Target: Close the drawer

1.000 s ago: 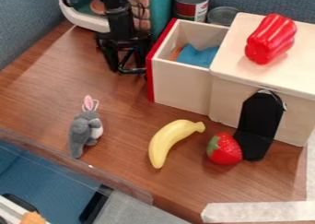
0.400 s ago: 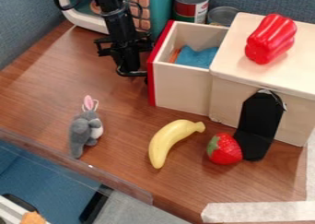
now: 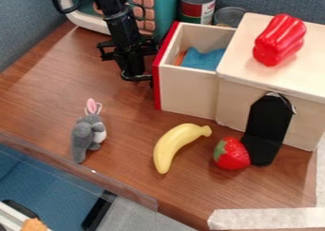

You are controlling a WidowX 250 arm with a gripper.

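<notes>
The gripper (image 3: 137, 76) hangs beside the red front (image 3: 157, 92) of the drawer (image 3: 187, 93), touching or nearly so; I cannot tell which. Nor can I tell whether the jaws are spread or pressed together. The drawer is open, just right of the jaws in the view, with the box (image 3: 232, 104) it slides into beyond it. The step in hand looks to be the push. It wants low, square contact near the middle of the front, then steady pressure away from the jaws, straight along the slide. Pushing off-centre could skew the drawer and jam it; too hard a shove could shift the box. The cloth (image 3: 204, 59) inside should stay below the rim.
</notes>
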